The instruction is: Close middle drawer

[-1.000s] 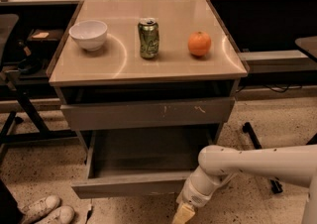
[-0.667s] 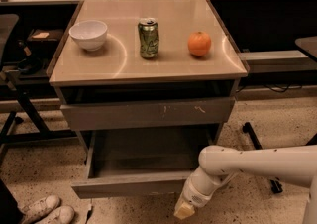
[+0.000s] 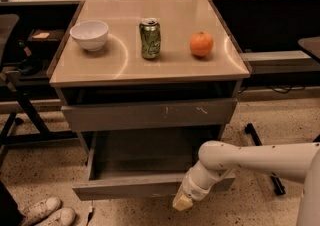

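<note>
**My end effector at the front of the open middle drawer**

My end effector (image 3: 183,201) is low in the camera view, at the right part of the middle drawer (image 3: 125,188), in front of its plain grey front panel. Its pale yellowish tip points down and left, and it reaches just below the panel's lower edge. It overlaps the panel, but I cannot say for certain that it is touching. I also cannot tell whether the end effector is open or closed, since only that tip and the white wrist behind it are visible.

My arm (image 3: 260,160) comes in from the right edge. It runs roughly level and then bends down at a rounded joint toward the drawer.

The middle drawer stands pulled well out of the cabinet, toward the camera. Its shallow grey inside is exposed, and nothing shows in it.

Above it, the upper drawer front (image 3: 150,115) sits almost flush with the cabinet and has a few pale scratch marks on its right half.

On the counter (image 3: 120,67), a white bowl (image 3: 90,35), a green can (image 3: 150,38) and an orange (image 3: 201,44) stand in a row from left to right, each apart from the next.

A pair of white shoes (image 3: 47,212) is on the speckled floor (image 3: 280,120) at the lower left.
</note>
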`<state>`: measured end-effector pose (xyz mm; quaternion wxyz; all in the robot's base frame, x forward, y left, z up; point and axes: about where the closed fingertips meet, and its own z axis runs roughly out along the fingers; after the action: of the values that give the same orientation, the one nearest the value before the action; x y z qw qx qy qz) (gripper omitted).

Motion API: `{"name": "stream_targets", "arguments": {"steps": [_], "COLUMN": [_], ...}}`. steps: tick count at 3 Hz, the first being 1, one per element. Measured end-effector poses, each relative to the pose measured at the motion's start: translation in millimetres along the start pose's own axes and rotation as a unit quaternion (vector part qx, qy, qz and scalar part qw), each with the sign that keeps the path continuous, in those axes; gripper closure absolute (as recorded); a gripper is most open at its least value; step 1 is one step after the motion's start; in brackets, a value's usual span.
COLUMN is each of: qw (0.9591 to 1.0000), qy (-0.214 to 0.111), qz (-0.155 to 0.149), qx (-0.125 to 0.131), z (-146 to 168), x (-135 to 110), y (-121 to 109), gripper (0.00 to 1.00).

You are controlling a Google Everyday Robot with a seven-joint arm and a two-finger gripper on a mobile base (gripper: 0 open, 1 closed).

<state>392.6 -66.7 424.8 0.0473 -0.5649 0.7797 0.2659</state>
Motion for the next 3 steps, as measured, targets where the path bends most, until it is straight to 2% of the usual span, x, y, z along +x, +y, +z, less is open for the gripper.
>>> {"name": "stream_targets", "arguments": {"steps": [1, 3], "qw": [0.9999, 0.9989], "qy": [-0.005, 0.012], "qz": [-0.004, -0.004], "qx": [0.011, 0.045], "z": [-1.8, -13.6], "x": [-4.7, -14.3], "y": [-17.5, -52.3], "gripper": [1.00, 1.00]}}
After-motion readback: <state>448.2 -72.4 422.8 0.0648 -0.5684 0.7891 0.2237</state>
